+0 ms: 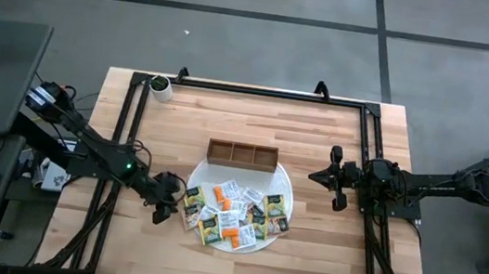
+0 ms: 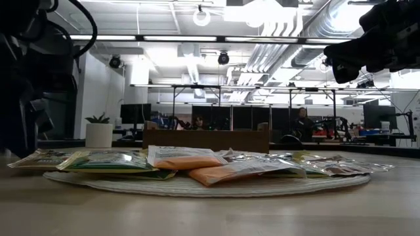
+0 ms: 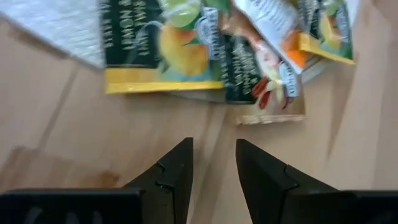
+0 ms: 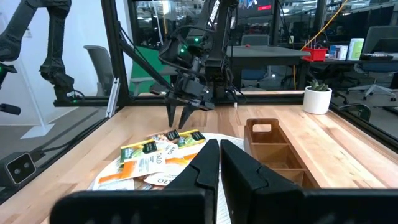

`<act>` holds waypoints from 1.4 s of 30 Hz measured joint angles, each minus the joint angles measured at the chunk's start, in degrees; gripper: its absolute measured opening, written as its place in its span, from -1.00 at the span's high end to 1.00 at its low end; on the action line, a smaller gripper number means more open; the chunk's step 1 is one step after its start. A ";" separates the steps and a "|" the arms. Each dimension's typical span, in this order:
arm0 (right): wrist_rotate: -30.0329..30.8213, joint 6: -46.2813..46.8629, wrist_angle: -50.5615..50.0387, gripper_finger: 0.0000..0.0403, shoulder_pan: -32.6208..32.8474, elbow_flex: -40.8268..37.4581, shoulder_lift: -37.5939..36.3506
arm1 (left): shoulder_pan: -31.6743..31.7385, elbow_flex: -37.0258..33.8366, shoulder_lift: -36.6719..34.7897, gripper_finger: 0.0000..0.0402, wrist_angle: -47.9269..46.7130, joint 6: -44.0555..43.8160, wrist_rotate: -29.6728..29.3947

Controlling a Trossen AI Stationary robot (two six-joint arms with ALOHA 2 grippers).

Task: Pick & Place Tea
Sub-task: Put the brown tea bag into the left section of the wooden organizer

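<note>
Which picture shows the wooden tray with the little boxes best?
The high view: the wooden tray shows whole, all three boxes visible. The low view shows only its side; the right wrist view shows part; the left wrist view misses it.

1. Tabletop (image 1: 319,137): pale wood planks, smooth, matt.
2. Tray (image 1: 242,155): brown wood, matt.
3. Mat (image 2: 216,187): white, woven, rough.
4. Tea (image 1: 233,214): glossy printed packets.
5. Left pincer (image 3: 214,169): dark, matt fingers.
</note>
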 joint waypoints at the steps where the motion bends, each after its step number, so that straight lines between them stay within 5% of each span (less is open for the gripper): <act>1: 0.02 0.01 -0.02 0.94 -0.02 0.00 0.00 | 0.01 0.00 0.72 0.40 1.38 0.07 0.08; 13: 0.00 -0.01 0.00 0.94 -0.02 -0.02 0.00 | 0.01 0.11 9.25 0.40 13.67 -0.31 0.30; 42: 0.01 0.01 -0.02 0.94 -0.01 0.00 0.00 | 0.01 0.00 9.54 0.42 20.49 -0.71 1.52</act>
